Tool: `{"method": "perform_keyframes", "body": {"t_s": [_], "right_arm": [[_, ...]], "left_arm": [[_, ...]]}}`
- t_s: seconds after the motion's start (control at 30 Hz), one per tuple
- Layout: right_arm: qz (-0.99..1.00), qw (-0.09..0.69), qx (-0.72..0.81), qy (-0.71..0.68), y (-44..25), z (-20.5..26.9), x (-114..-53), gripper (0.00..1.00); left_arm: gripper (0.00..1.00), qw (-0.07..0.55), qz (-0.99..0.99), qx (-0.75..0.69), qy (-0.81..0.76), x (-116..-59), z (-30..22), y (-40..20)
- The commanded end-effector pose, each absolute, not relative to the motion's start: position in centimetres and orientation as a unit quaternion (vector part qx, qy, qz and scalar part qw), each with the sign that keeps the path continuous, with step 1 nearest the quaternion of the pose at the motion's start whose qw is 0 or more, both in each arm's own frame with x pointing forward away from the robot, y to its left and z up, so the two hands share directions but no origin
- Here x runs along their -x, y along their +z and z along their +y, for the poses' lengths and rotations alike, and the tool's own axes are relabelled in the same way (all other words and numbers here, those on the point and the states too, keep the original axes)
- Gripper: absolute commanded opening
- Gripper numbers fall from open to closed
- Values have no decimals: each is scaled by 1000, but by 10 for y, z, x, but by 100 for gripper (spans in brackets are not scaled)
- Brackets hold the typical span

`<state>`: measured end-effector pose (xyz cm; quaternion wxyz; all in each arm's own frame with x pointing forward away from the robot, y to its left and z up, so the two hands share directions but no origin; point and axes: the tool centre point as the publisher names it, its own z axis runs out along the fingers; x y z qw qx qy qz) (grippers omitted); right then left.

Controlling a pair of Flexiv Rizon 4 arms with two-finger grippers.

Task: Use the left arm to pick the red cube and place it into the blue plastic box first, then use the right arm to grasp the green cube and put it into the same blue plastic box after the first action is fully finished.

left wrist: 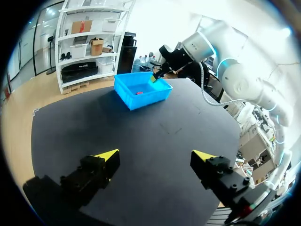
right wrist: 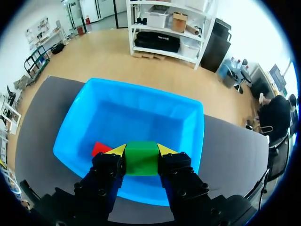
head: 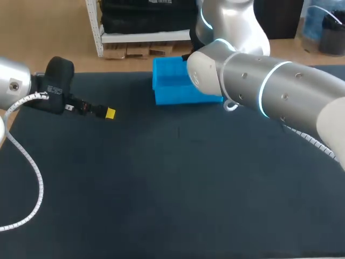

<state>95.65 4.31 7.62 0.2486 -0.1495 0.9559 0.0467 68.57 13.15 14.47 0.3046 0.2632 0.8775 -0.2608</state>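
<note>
The right claw point(right wrist: 141, 149) is clamped on the small green cube point(right wrist: 142, 160), one yellow-tipped finger pressing each side, and holds it over the open blue plastic box point(right wrist: 141, 90). The small red cube point(right wrist: 99, 149) lies on the box floor, below and just beside one finger. The left claw point(left wrist: 156, 155) hangs wide open and empty above the dark table point(left wrist: 141, 136), with the box well ahead of it.

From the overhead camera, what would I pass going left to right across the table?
Left arm's end effector → blue box → right arm, which reaches over the box's right side.
</note>
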Motion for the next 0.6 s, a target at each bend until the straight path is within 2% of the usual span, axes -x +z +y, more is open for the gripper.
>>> {"method": "perform_keyframes", "body": {"t_s": [0.03, 0.6], "right_arm": [[973, 169, 155, 38, 74, 48, -976, 0], [974, 161, 155, 46, 66, 47, -977, 0]], "left_arm": [[100, 308, 875, -264, -263, -685, 133, 143], [100, 308, 875, -264, -263, -685, 133, 143]]}}
